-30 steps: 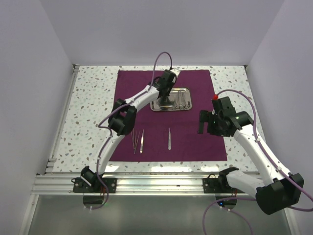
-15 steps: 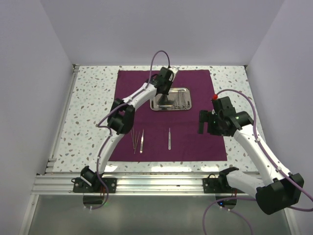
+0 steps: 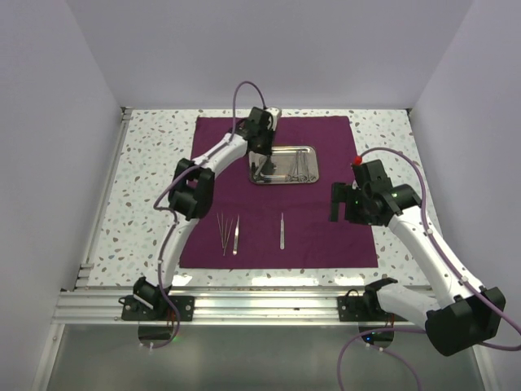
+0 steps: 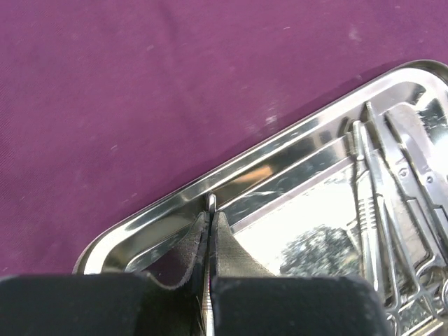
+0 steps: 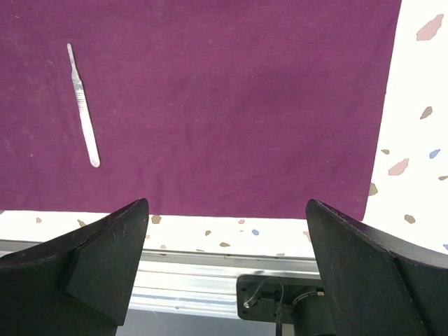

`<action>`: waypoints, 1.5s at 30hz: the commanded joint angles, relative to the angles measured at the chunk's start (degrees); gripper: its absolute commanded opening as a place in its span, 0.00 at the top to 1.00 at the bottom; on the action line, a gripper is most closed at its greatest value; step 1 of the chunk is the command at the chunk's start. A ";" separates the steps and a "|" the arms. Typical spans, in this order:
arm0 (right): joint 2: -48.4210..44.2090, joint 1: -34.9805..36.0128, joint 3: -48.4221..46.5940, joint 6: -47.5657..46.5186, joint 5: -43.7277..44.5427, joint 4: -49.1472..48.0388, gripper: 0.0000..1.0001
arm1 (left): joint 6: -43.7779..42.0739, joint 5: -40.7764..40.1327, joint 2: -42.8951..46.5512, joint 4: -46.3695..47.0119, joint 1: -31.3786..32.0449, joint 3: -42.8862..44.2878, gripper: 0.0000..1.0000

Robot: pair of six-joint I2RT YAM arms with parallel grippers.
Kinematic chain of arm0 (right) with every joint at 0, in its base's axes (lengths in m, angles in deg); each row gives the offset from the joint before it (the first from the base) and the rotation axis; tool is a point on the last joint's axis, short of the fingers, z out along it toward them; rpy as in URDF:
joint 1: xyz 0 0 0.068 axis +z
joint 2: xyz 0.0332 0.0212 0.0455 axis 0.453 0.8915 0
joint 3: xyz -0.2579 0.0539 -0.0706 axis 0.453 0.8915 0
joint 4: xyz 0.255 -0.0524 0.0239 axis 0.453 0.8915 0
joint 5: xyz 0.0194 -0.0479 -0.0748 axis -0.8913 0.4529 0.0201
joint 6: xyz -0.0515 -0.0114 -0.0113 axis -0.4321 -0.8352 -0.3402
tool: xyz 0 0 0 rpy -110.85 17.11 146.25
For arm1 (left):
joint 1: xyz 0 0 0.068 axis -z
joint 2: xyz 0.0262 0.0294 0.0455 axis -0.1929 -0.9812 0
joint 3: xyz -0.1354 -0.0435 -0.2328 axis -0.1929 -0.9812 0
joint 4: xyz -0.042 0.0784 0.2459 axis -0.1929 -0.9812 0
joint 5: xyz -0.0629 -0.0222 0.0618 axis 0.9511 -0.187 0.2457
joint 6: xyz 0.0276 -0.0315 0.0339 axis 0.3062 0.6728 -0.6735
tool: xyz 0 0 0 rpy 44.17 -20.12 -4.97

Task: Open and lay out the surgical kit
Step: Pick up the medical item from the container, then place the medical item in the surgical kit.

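The dark purple cloth wrap [image 3: 281, 204] lies spread flat on the table. The steel tray [image 3: 303, 177] sits on its far middle, with several silver instruments [image 4: 392, 210] still in its right part. My left gripper [image 3: 257, 163] is over the tray's left end [image 4: 280, 168], shut on a thin silver instrument whose tip [image 4: 211, 203] shows between the pads. Thin forceps [image 3: 221, 231], tweezers [image 3: 235, 235] and a slim flat tool [image 3: 282, 230] lie on the cloth's near half. My right gripper [image 3: 343, 208] is open and empty above the cloth's right near part, with the slim tool [image 5: 82, 105] in its view.
The speckled tabletop [image 3: 155, 187] surrounds the cloth. An aluminium rail [image 3: 260, 305] runs along the near edge, with the arm bases on it. White walls close in the left, right and back. The right arm's base mount [image 5: 280, 301] shows below the cloth edge.
My left gripper has moved left from the tray's middle to its left end with the thin instrument pinched in it. The right arm has not moved.
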 commanded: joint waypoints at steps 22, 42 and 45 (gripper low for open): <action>-8.66 -0.20 -3.26 1.71 -1.07 -0.68 0.02 | 18.52 11.68 21.65 10.27 -3.49 -21.18 1.00; -17.10 -0.11 -3.70 3.03 -4.76 8.19 0.02 | 36.89 -26.28 45.31 18.28 22.43 -59.88 1.00; -17.98 -0.20 -4.05 2.59 -4.32 10.29 0.02 | 38.12 -27.96 43.29 18.11 23.15 -59.80 1.00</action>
